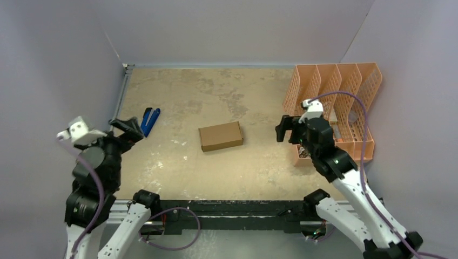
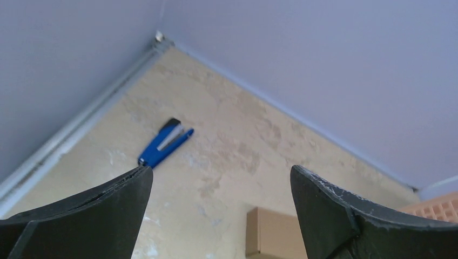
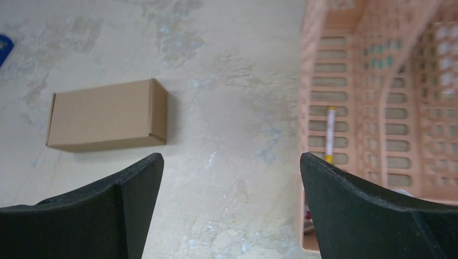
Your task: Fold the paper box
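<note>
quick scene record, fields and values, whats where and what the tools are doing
box: brown cardboard, folded shut, flat near the middle of the table, nothing touching it
left tool: open, empty, raised left of the box
right tool: open, empty, raised between box and rack
stapler: blue, lying left of the box near the left wall
rack: orange perforated file rack, far right of the table
task state: box looks already folded

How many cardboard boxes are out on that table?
1. The paper box lies closed in the middle, between the blue stapler at left and the orange file organizer at right, whose slots could hide another.
</note>
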